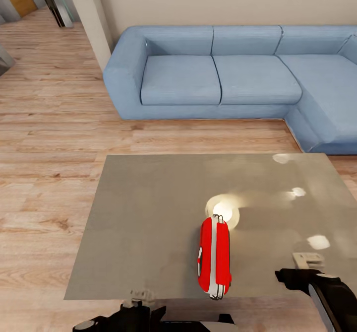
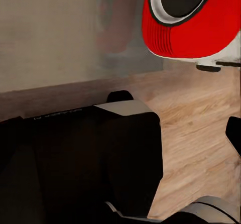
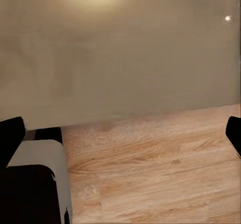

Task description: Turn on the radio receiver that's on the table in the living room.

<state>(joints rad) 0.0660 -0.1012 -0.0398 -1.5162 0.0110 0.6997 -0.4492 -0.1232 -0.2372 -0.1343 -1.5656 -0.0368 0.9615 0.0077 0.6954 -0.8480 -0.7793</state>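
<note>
Red radio (image 1: 214,256) stands on edge near the table's (image 1: 148,223) front rim, lower centre of the head frame, dial face toward the left. Left pincer (image 1: 140,296) at bottom edge, just below the rim; right pincer (image 1: 308,261) lower right, over the table. Jaw opening: cannot tell for either. Blue sofa (image 1: 223,74) across the top; wood floor (image 1: 49,148) around.

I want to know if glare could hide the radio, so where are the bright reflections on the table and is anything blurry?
Head view: lamp glare pools on the table just behind the radio receiver, with smaller spots toward the right. Left wrist view: the radio's red reflection smears softly on the tabletop. Right wrist view: one soft glow and one tiny spot.
</note>
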